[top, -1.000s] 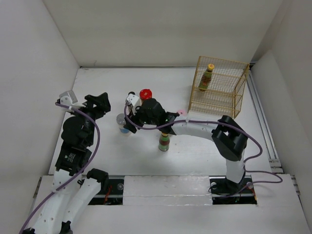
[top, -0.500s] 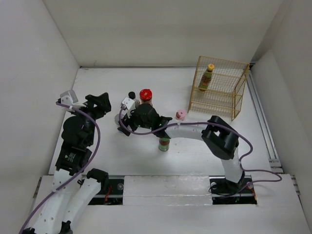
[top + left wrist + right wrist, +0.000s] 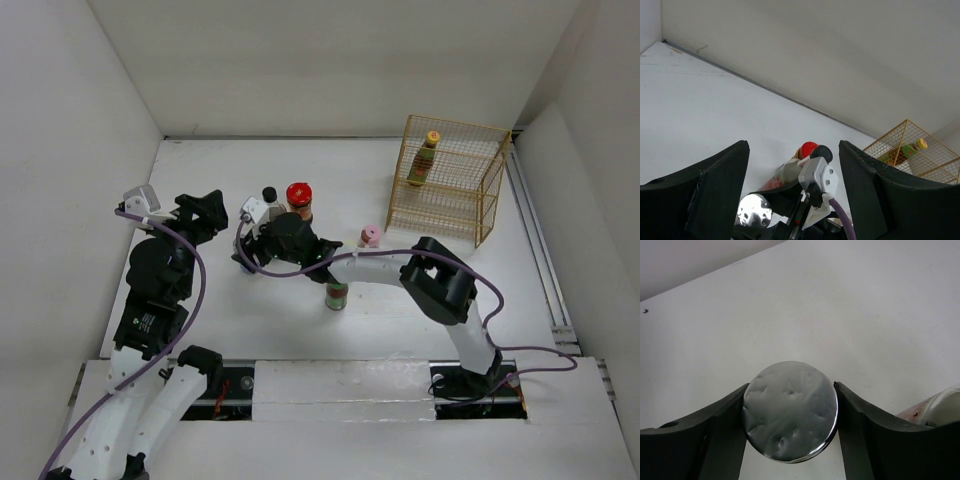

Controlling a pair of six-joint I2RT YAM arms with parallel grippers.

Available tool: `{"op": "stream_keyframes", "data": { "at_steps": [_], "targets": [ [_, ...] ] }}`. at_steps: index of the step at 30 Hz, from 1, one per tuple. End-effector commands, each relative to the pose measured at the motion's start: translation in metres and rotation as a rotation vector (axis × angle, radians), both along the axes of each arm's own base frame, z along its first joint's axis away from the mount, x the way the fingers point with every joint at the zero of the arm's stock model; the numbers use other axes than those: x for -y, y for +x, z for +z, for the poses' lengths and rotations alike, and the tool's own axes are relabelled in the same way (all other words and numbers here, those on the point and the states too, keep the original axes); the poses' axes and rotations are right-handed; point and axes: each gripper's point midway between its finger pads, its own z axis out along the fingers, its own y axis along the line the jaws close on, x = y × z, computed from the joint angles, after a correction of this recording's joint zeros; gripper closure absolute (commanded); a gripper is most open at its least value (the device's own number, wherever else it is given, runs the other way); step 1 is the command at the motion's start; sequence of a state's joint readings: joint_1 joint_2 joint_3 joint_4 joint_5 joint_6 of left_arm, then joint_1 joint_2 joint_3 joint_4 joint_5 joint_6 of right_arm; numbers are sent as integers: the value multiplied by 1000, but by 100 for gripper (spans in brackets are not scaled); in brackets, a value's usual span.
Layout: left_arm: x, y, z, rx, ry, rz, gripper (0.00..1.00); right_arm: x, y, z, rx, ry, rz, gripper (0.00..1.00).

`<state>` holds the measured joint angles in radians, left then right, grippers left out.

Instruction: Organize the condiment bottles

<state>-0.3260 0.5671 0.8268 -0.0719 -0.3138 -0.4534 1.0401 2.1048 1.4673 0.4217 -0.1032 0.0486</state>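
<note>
Right end effector [image 3: 790,389] clamps the silver-lidded jar [image 3: 790,412], left end effector [image 3: 792,146] gapes empty — wire basket [image 3: 489,198] holds one yellow-capped bottle [image 3: 426,160].

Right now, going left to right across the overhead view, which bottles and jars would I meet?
black-capped bottle → red-lidded jar → green-labelled bottle → pink-capped shaker → yellow-capped bottle inside the gold wire basket. Silver-lidded jar omitted: the right arm covers it.
</note>
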Motion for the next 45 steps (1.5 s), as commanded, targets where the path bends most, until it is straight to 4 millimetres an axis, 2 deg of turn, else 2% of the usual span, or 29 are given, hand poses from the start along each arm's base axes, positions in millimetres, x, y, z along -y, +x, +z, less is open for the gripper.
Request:
{"op": "stream_keyframes", "data": {
  "at_steps": [1, 2, 3, 5, 6, 9, 10, 11, 12, 14, 15, 16, 17, 18, 19, 21, 22, 25, 26, 28, 29, 30, 32, 33, 35, 39, 44, 45],
  "targets": [
    [0, -4, 22, 64, -10, -5, 32, -11, -5, 47, 52, 132, 32, 49],
    [0, -4, 22, 64, -10, -5, 32, -6, -11, 43, 47, 126, 44, 55],
    [-3, -6, 24, 74, -15, 5, 32, -2, -22, 74, 65, 180, 65, 55],
    [-5, -6, 24, 74, -16, 19, 32, 8, -36, 104, 86, 239, 100, 58],
    [-5, -6, 24, 74, -16, 19, 32, 22, -46, 133, 113, 283, 115, 58],
    [-5, -6, 24, 74, -16, 19, 32, 45, -65, 180, 159, 355, 147, 59],
    [-5, -6, 24, 74, -16, 19, 32, 62, -76, 220, 212, 414, 157, 59],
    [-8, -6, 24, 73, -17, 31, 32, 73, -79, 238, 230, 436, 158, 59],
    [-8, -7, 28, 82, -20, 31, 32, 100, -75, 267, 268, 474, 126, 60],
    [-8, -7, 29, 82, -29, 31, 32, 133, -68, 296, 312, 505, 89, 60],
    [-8, -7, 29, 82, -29, 31, 32, 161, -45, 311, 344, 516, 3, 60],
    [-8, -7, 29, 82, -29, 31, 32, 182, -34, 319, 351, 511, -62, 60],
    [-8, -7, 29, 82, -29, 31, 32, 230, -12, 344, 422, 527, -219, 60],
    [-6, -7, 29, 83, -28, 20, 32, 241, -12, 351, 436, 533, -266, 61],
    [-6, -7, 29, 83, -28, 20, 32, 274, 14, 349, 451, 492, -384, 61],
    [-4, -7, 29, 83, -27, 11, 32, 322, 40, 357, 493, 466, -558, 61],
    [-4, -6, 24, 74, -24, 11, 31, 361, 62, 358, 510, 439, -678, 61],
    [-2, -6, 24, 75, -23, -1, 31, 416, 100, 346, 503, 355, -865, 61],
    [-2, -6, 24, 75, -23, -1, 31, 450, 114, 345, 513, 327, -948, 61],
    [-2, -9, 29, 92, -29, -1, 31, 475, 135, 340, 505, 287, -1005, 61],
    [-2, -9, 29, 92, -29, -1, 31, 497, 145, 337, 501, 270, -1039, 61],
    [-1, -6, 26, 82, -26, -1, 31, 505, 159, 331, 480, 245, -1056, 61],
    [-1, -6, 26, 82, -26, -1, 31, 518, 174, 321, 455, 227, -1062, 62],
    [-1, -6, 26, 82, -26, -1, 31, 533, 181, 318, 454, 214, -1081, 62],
    [-1, -6, 26, 82, -26, -1, 31, 547, 195, 304, 416, 211, -1099, 62],
    [-1, -3, 24, 72, -22, -1, 31, 553, 208, 294, 398, 196, -1096, 62],
    [0, -1, 21, 63, -10, -1, 31, 558, 215, 292, 412, 202, -1104, 62],
    [0, -1, 21, 63, -10, -1, 31, 558, 222, 281, 391, 190, -1106, 62]
  ]
}}
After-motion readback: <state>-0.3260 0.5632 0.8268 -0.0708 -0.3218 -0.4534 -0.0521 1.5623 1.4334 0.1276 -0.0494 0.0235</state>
